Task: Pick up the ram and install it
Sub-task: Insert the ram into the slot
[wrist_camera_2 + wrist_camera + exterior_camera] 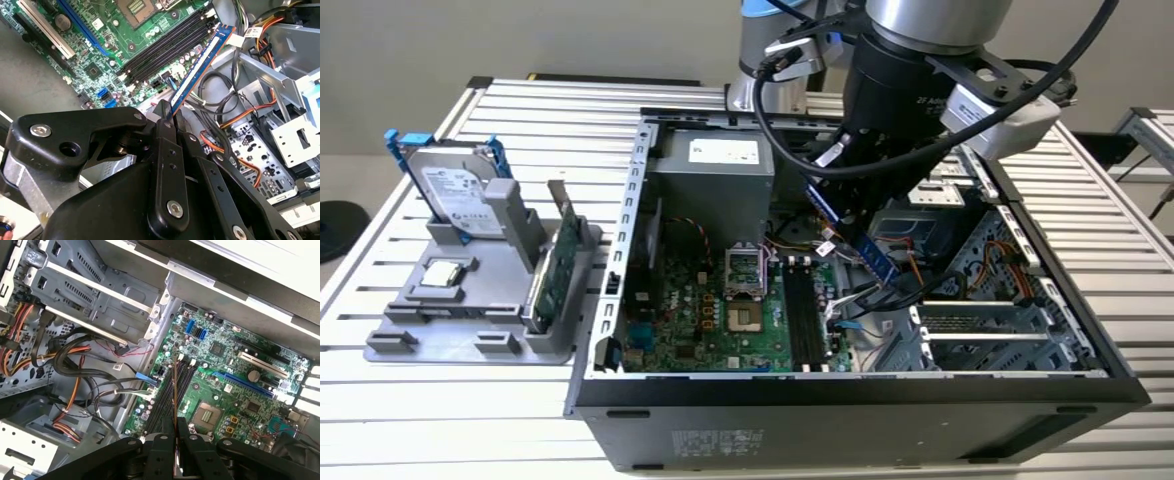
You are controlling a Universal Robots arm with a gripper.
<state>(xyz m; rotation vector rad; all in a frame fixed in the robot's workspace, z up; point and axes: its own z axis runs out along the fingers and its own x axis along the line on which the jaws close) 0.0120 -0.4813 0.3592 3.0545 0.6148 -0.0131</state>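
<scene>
We see the gripper [167, 119] clenched on the ram [200, 67], pinching it near the middle, with both ends sticking out past the fingers. The stick hangs tilted over the motherboard [707, 310] inside the open computer case [854, 400], above the black memory slots [165, 47], not seated. In the first wrist view it's edge-on, so the chips are unreadable. In the exterior view the wrist covers the fingers. Cables [70, 359] crowd the bay beside the board.

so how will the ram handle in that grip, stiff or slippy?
Probably stiff: the ram juts straight from the fingers, no sag. Likely light, being thin. Gripped near the middle, it may pivot if pushed off-line into the memory slots.
</scene>
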